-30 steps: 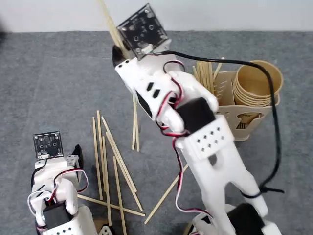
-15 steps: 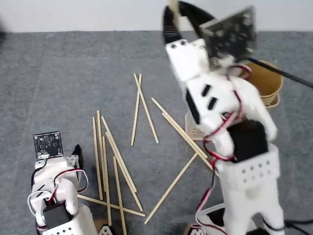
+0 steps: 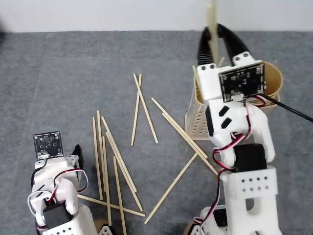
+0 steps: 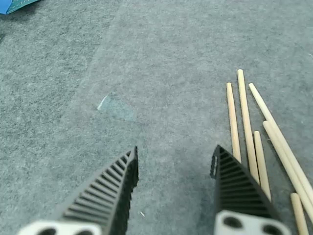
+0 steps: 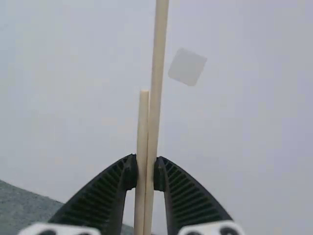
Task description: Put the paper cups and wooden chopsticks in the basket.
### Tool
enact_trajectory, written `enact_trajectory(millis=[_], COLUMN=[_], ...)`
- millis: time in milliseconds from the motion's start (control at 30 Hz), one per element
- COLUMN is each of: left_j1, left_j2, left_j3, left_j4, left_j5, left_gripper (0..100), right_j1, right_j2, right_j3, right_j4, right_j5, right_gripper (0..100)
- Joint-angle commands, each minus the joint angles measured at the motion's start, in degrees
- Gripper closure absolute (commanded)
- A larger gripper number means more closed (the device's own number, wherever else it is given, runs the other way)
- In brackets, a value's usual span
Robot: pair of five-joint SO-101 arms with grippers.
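My right gripper (image 3: 213, 28) is raised high over the pale slatted basket (image 3: 194, 120), shut on two wooden chopsticks (image 3: 211, 19) that stand upright; in the right wrist view the held chopsticks (image 5: 149, 122) sit between its jaws (image 5: 145, 171). A stack of paper cups (image 3: 275, 77) stands in the basket, partly hidden by the arm. Several loose chopsticks (image 3: 117, 161) lie on the grey mat. My left gripper (image 3: 77, 152) is low at the front left, open (image 4: 175, 149) above bare mat, with chopsticks (image 4: 244, 122) beside it.
A crossed pair of chopsticks (image 3: 139, 105) lies mid-table, and longer ones (image 3: 181, 132) run up against the basket's foot. A black cable (image 3: 288, 108) trails off to the right. A pale wall closes the far edge of the mat.
The right arm swung rightward from over the table's middle to above the basket, keeping the chopsticks in its grip and turning them upright. The left arm stayed still.
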Motion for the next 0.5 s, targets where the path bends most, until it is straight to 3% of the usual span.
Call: enact_trajectory(millis=[0,333,467], left_j1=[0.09,0.09,0.09], left_j2=[-0.88,-0.88,-0.88], left_j3=[-0.22,-0.22,-0.22], left_j4=[-1.41,-1.41,-1.41], left_j5=[-0.44,-0.44,-0.44], left_gripper=[77,77,77], right_j1=[0.92,2.33,4.26], right_j2=[-2.07,-1.63,-2.07], right_j3=[4.92,12.13,11.60], right_j4=[-3.56,1.01,5.49], right_j5=[0.09,-9.67,-13.36], right_gripper=[99.1,97.5,84.0])
